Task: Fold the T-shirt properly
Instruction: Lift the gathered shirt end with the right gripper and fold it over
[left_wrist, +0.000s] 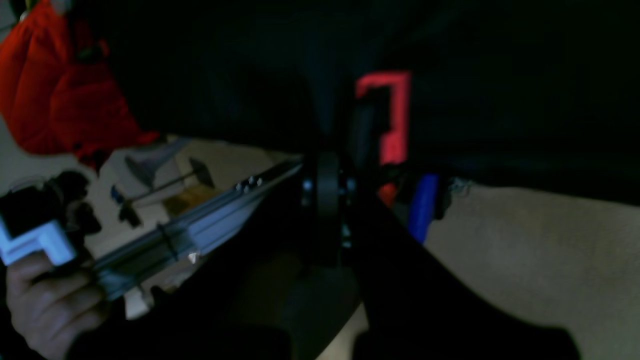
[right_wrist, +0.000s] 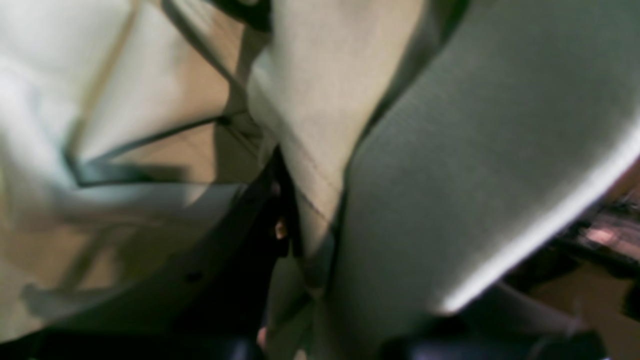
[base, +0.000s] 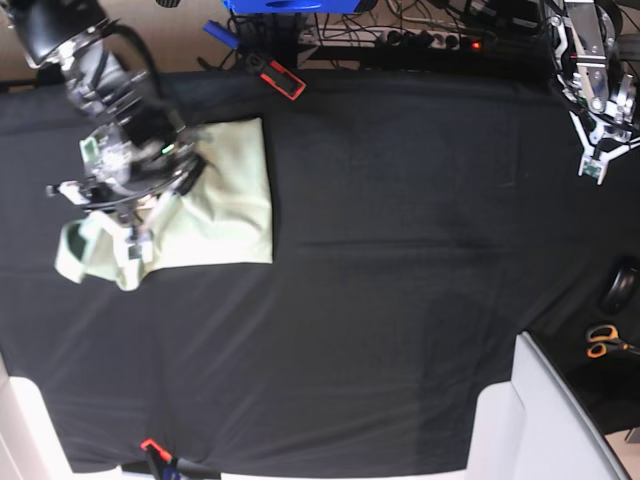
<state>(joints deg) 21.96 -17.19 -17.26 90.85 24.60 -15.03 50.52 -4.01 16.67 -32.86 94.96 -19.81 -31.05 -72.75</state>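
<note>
Both hands: right hand pinches the T-shirt edge; left hand (closed, empty) hangs well apart.

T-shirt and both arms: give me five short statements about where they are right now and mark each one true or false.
1. The T-shirt lies toward the base view's left on the black tablecloth. True.
2. The right gripper is down at the shirt, its jaws pinching a fold of pale cloth. True.
3. The left gripper is holding a sleeve. False: it sits shut at the table's far right edge, nowhere near the shirt.
4. The scissors rest on top of the shirt. False: they lie off to the right, beside the tablecloth.
5. The shirt is spread out flat with both sleeves showing. False: it is already partly folded into a rough rectangle.
</note>
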